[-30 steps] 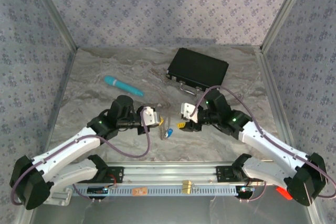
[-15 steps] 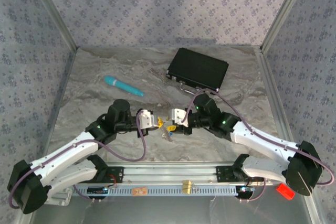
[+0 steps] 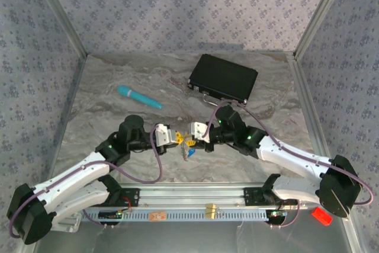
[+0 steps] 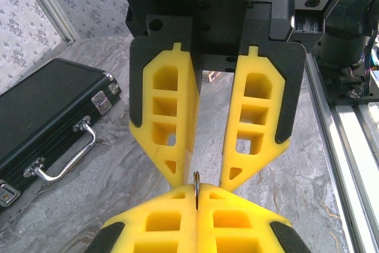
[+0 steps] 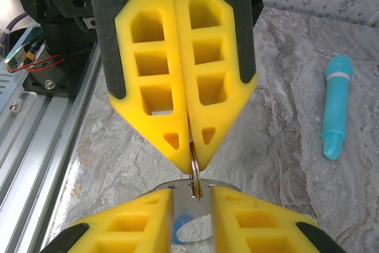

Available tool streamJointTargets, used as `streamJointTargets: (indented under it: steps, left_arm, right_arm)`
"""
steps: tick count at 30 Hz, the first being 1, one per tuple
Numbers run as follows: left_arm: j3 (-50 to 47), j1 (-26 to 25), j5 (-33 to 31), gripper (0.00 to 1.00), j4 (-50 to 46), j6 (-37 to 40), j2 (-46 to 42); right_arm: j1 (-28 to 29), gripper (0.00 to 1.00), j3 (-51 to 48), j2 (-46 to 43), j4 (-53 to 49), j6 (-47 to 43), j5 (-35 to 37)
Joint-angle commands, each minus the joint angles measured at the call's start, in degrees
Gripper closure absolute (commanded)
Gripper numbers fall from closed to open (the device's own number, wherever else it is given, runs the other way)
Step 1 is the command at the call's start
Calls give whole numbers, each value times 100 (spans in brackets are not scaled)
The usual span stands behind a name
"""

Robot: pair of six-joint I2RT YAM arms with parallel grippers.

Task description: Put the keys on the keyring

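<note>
Since a second ago the right gripper (image 4: 202, 177) has come in toward the left gripper (image 5: 189, 153), and its jaws stand narrower than then. The two now meet tip to tip over the near middle of the table (image 3: 100, 105).

The left gripper is clamped hard on the keyring (image 5: 194, 173) (we see it edge-on, a thin metal strand pinched between the fingertips and poking out past them). The right jaws are apart, one finger on each side of that strand; we cannot tell whether they touch it.

The blue key (image 3: 190, 153) sits just below the meeting tips in the top view. As for the yellow key, we cannot pick it out from the yellow fingers.

The case (image 3: 223, 79) and the pen (image 3: 138, 97) lie well apart from both grippers, toward the far side.
</note>
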Motion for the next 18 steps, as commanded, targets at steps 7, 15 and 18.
streamJointTargets:
  steps: [7, 15, 18]
  left_arm:
    - [-10, -64, 91, 100, 385, -142, -153]
    - [-62, -70, -135, 98, 441, -265, -220]
    - [-139, -69, -371, 81, 471, -349, -311]
  right_arm:
    - [63, 85, 148, 110, 225, 170, -185]
    - [78, 100, 252, 117, 146, 241, -116]
    - [77, 100, 319, 59, -108, 174, -7]
